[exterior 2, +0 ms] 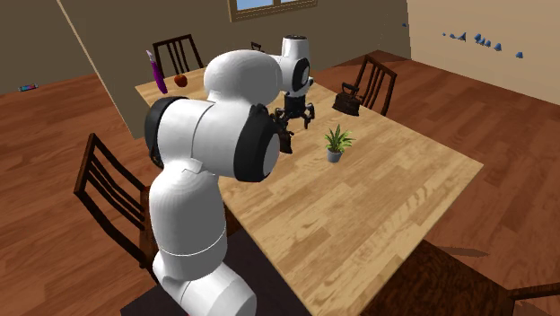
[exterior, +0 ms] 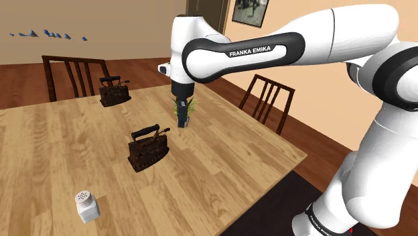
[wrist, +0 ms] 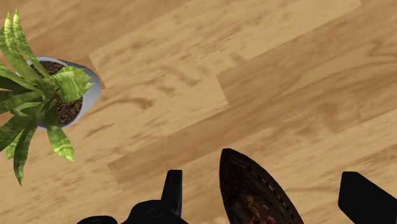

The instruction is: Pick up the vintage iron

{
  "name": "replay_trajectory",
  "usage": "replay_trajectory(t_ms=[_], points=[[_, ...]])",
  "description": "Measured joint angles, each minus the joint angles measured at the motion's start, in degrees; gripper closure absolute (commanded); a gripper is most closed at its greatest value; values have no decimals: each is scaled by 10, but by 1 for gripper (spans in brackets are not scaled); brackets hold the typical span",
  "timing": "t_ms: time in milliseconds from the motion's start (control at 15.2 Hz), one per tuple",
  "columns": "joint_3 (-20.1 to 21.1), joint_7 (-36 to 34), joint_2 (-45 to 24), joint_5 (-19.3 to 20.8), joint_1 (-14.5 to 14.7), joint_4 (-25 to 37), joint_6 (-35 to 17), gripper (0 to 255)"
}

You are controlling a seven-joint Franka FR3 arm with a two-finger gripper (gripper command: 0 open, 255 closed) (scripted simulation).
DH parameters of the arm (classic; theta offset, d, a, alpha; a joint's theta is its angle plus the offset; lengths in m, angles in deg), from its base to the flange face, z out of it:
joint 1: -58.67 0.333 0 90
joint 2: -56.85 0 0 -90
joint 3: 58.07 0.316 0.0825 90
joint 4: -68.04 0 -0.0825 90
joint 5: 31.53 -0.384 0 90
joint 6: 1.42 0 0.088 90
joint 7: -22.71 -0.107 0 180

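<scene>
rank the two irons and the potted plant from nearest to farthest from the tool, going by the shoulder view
1. front iron, below the open tool
2. potted plant, just beside that iron, toward the shoulder view's right
3. back iron, at the table's far edge, upper left in that view

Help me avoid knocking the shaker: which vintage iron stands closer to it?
The vintage iron in the middle of the table. It stands just up from the white shaker; the other iron sits at the far edge by the chair.
</scene>
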Motion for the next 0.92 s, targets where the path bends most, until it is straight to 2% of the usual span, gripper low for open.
replay_trajectory(t_ms=[396,924], points=[[22,32,-93,37,36,107,-2,0],[22,29,-113,47,41,83,-48,0]])
